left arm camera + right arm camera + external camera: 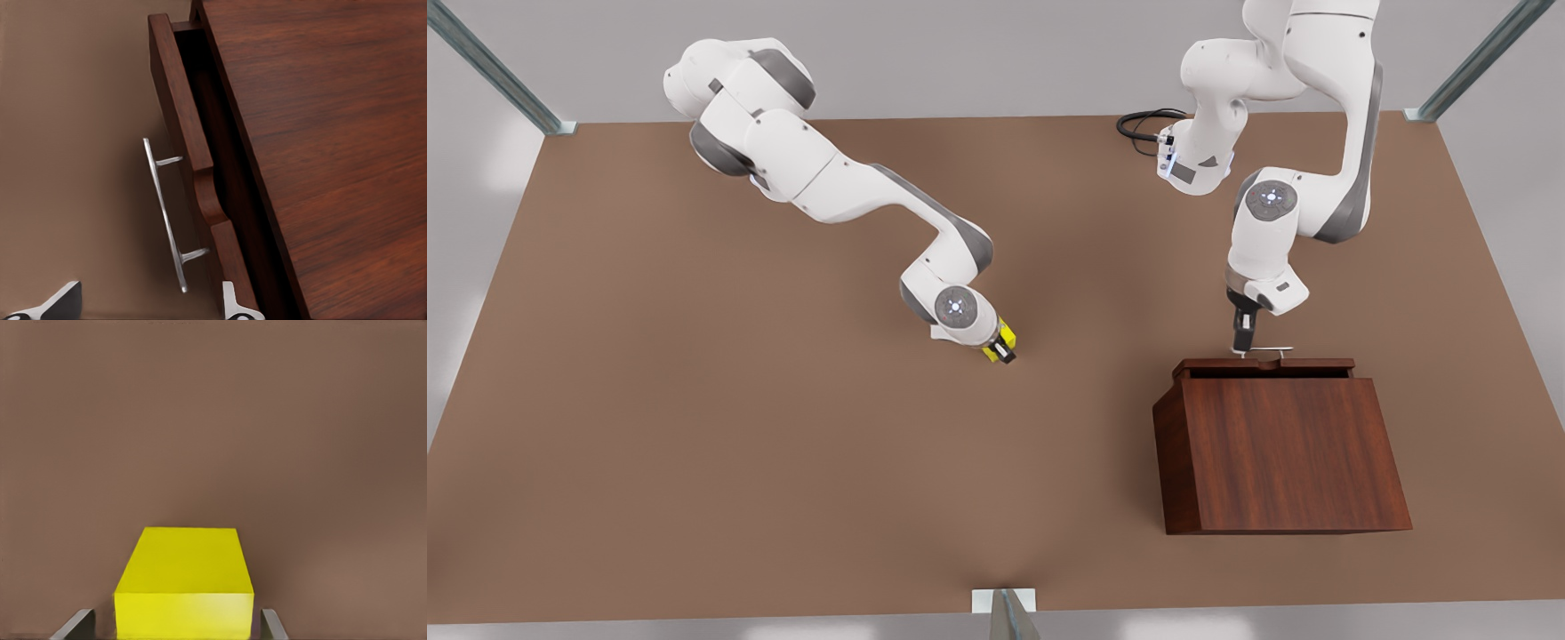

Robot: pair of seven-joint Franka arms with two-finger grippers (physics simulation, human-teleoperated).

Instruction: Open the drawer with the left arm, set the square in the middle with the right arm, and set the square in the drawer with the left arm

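The drawer [1263, 365] of the dark wooden box [1279, 453] stands a little way out, showing a narrow dark gap; its front [183, 143] carries a thin silver bar handle [163, 213]. My left gripper [1242, 348], at the front view's right, hangs open just over that handle [1273, 350], its fingertips [61, 303] spread to either side of the bar's end. Near the table's middle, my right gripper [1005, 352] is low over the brown tabletop [827, 427] and open around the yellow square [1005, 337], whose top face [187, 560] sits between the fingertips [79, 624].
The slant-topped box [320, 147] occupies the front view's near right. A black cable [1143, 124] loops on the table behind the left arm's base. Metal frame posts stand at the table's corners and front edge [1005, 613].
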